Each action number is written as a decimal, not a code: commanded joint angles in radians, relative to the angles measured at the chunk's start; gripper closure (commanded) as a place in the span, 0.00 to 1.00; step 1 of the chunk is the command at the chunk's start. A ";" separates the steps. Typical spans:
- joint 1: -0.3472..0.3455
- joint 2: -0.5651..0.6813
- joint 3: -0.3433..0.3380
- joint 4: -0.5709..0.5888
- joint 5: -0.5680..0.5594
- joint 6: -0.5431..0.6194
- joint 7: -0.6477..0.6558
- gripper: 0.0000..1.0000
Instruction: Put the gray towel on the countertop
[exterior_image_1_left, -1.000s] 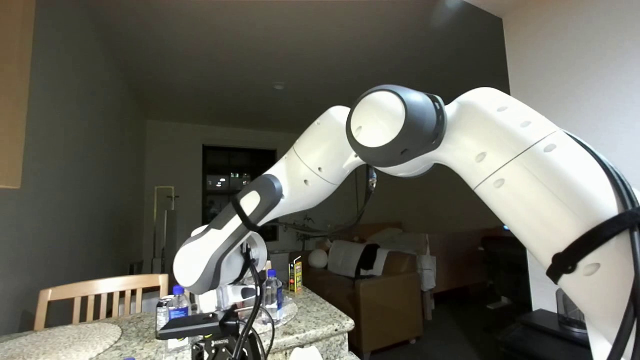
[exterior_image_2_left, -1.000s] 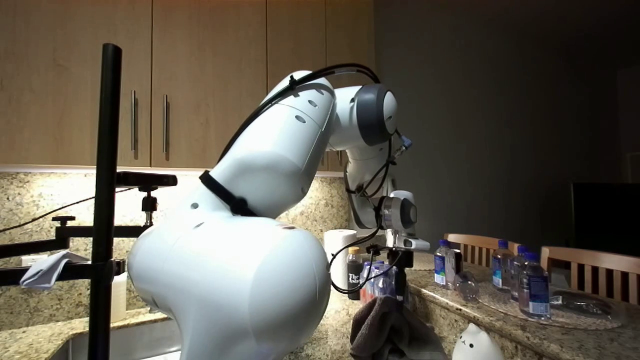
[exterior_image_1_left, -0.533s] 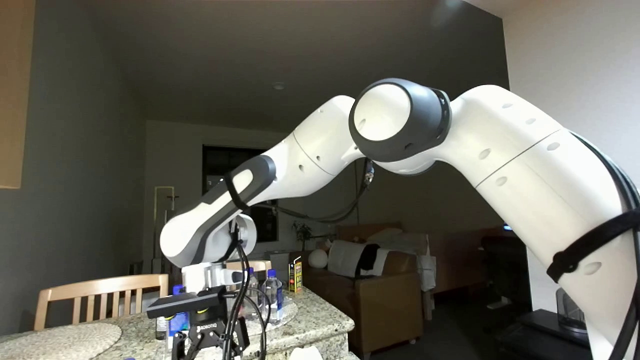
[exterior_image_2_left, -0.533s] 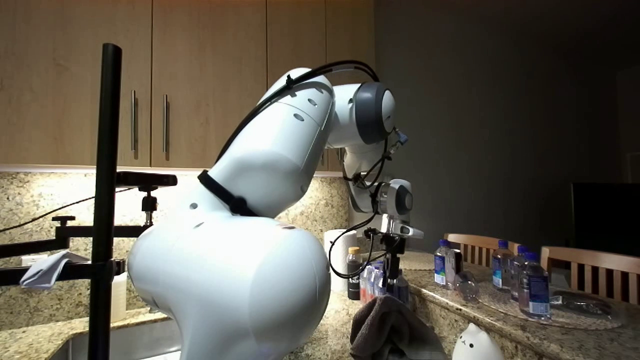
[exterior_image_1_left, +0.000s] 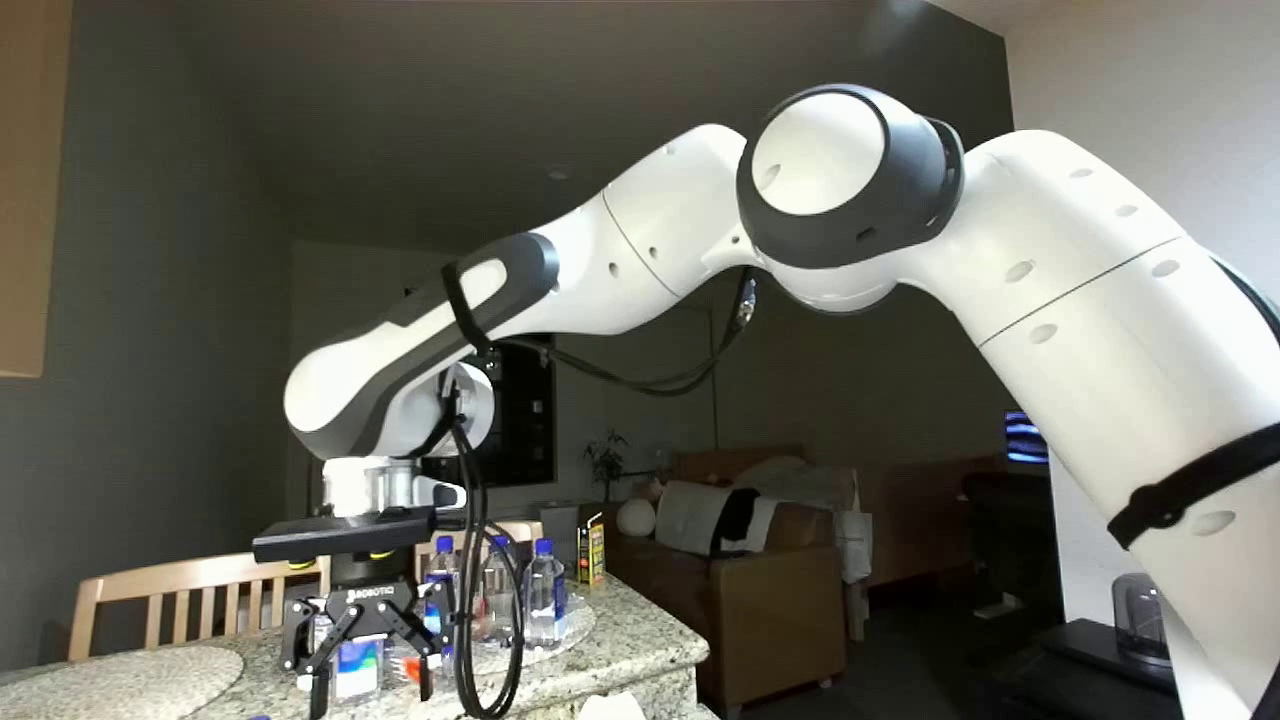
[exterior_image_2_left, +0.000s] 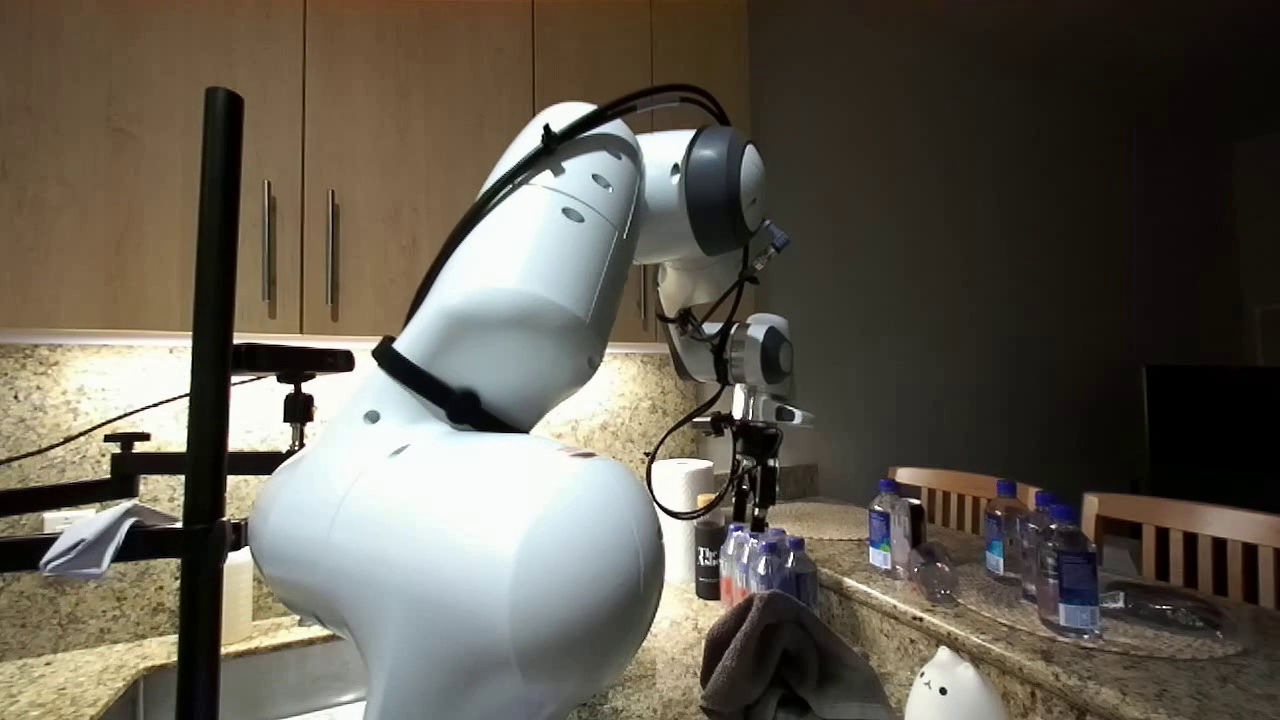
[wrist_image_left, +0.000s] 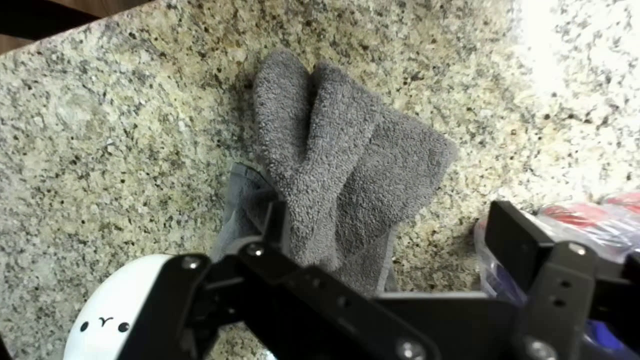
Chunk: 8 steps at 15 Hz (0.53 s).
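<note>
One gray towel lies crumpled on the speckled countertop; the gripper hangs clear of it, jaws spread wide (holding nothing). No grasp looks done yet; the open hand is just rising, still empty.

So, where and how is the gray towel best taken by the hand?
Probably by its raised fold, from straight above: the gray towel is bunched, not flat, so the open hand, which points downward, could straddle that fold and pinch it.
</note>
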 joint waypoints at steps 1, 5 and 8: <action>-0.006 -0.106 0.002 -0.087 -0.005 0.018 -0.115 0.00; -0.035 -0.164 -0.005 -0.100 -0.003 0.005 -0.276 0.00; -0.062 -0.193 -0.019 -0.131 -0.003 0.015 -0.427 0.00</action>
